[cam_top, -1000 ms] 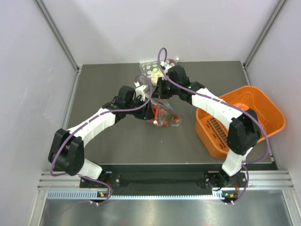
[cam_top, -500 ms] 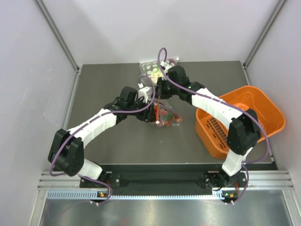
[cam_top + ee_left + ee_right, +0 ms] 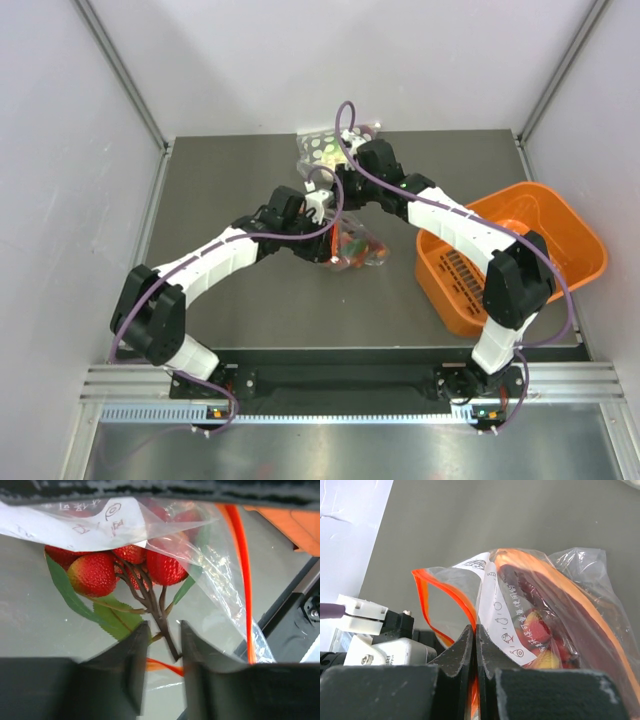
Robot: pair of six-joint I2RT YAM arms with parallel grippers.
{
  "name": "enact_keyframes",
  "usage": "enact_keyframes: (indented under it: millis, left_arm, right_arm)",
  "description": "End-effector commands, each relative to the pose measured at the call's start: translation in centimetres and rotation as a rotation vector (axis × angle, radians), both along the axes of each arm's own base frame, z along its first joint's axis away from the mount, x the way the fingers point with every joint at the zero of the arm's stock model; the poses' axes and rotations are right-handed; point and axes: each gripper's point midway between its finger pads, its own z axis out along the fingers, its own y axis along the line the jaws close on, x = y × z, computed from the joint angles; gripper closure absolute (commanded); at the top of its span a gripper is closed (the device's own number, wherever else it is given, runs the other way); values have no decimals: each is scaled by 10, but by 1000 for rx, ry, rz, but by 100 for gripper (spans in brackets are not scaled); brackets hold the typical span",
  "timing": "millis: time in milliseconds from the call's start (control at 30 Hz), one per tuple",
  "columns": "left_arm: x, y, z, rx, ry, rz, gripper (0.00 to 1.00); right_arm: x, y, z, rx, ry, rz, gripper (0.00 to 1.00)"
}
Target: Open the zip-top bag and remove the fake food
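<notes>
The zip-top bag [image 3: 362, 247] lies mid-table, its red-orange zip mouth open toward my left gripper. My right gripper [image 3: 343, 193] is shut on the bag's upper edge at the zip strip [image 3: 454, 596], beside the white label [image 3: 506, 620]. In the right wrist view the gripper [image 3: 476, 630] holds the bag [image 3: 580, 580] up. My left gripper [image 3: 326, 243] is at the bag mouth. In the left wrist view it [image 3: 164, 630] is open, with the brown stem [image 3: 159, 616] of the fake food between its fingertips. Red berries [image 3: 94, 573] with green leaves [image 3: 112, 617] sit just ahead, inside the bag.
An orange basket [image 3: 512, 255] stands at the right. A second bag with green-and-white spotted contents [image 3: 326, 146] lies at the back, behind my right wrist. Grey walls close in the table on three sides.
My left gripper has moved slightly down, toward the bag mouth and the berries. My right gripper has kept its hold on the bag edge in place.
</notes>
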Motion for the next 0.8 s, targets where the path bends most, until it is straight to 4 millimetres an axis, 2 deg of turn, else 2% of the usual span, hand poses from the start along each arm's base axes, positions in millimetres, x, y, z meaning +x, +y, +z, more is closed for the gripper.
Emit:
enact_keyframes:
  millis: [0,33,100,133,367,433,467,533,567,667,700,767]
  left_arm:
    - [8,-4,9,13,-39,-5,69]
    - [10,-4,11,11,-43,0,77]
    - [13,-2,15,15,-63,19,88]
    - [16,0,18,19,-73,36,100]
    - [27,25,26,73,-76,129,100]
    - [31,37,28,73,-69,158,100]
    - [34,46,30,69,-72,182,100]
    - [36,54,33,60,-70,201,100]
    - [39,62,35,55,-72,218,100]
    - [37,70,33,52,-53,218,100]
    - [38,74,32,57,-52,217,100]
    - [36,78,31,62,-45,215,100]
  right_arm:
    - [-1,7,28,51,-63,7,100]
    - [-2,7,27,48,-62,7,100]
    - [-2,5,26,39,-63,3,100]
    - [-3,4,24,34,-59,3,100]
    - [-4,-14,17,-8,-64,-34,97]
    - [-5,-23,16,-16,-62,-50,89]
    - [-5,-27,15,-19,-60,-58,71]
    - [-6,-40,14,-17,-51,-80,60]
    - [-7,-45,14,-15,-47,-90,50]
    - [-9,-64,9,-25,-44,-128,45]
    - [-10,-70,12,-20,-50,-139,40]
    - [-13,-76,2,-42,-34,-147,36]
